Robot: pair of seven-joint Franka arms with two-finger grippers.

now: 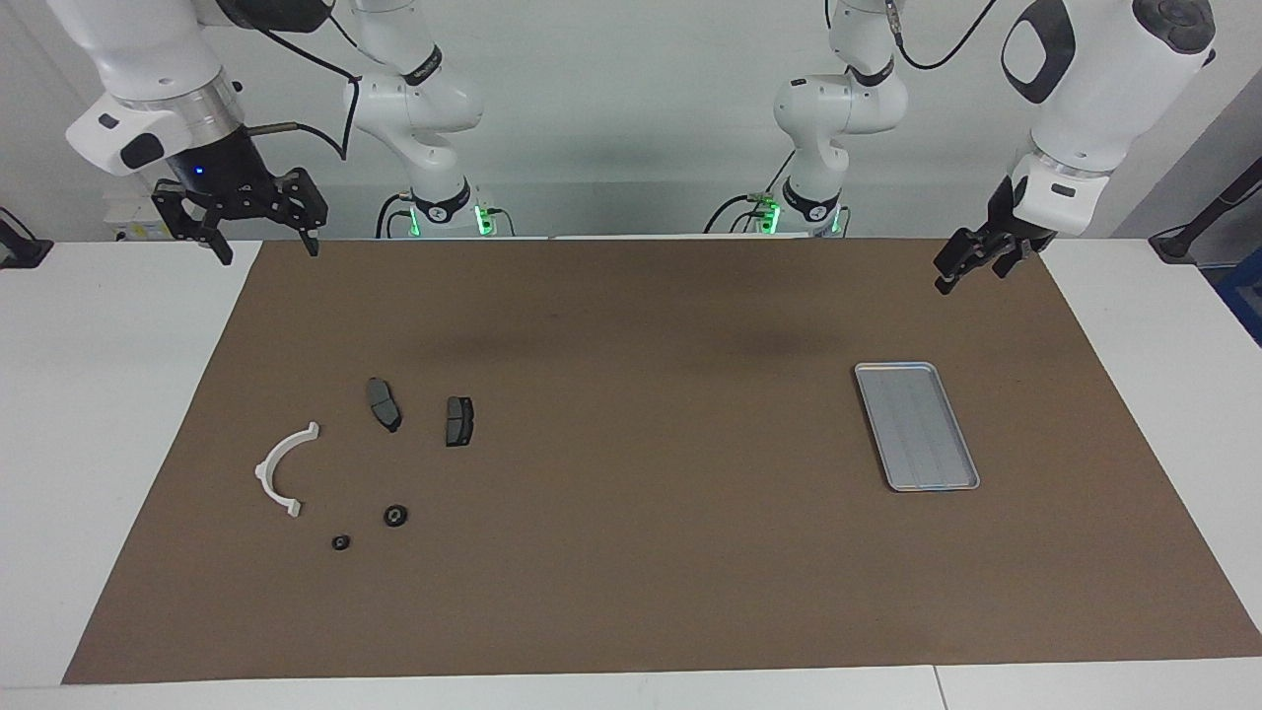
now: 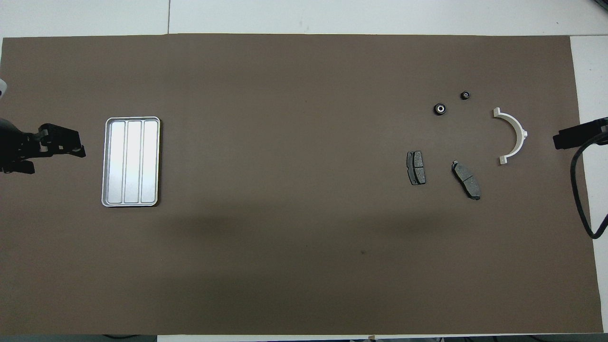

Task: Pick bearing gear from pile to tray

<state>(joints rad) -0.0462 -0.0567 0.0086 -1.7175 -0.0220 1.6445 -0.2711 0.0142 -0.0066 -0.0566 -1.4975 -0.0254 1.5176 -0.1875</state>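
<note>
At frame edge: right pincer (image 2: 560, 141) cropped, left pincer (image 2: 71, 142) partly; both released.

The brown mat (image 1: 631, 552) lies bare across its whole middle, so I can cross freely there. At the right arm's end the pile sits spread out: two small black gears (image 1: 395, 515) apart from each other, with open gaps around each. The white arc (image 1: 284, 467) curves just beside them, and two brake pads (image 1: 459, 421) lie nearer to me, all flat and low. At the left arm's end only the tray (image 1: 892, 471) rises, its floor uncluttered.
</note>
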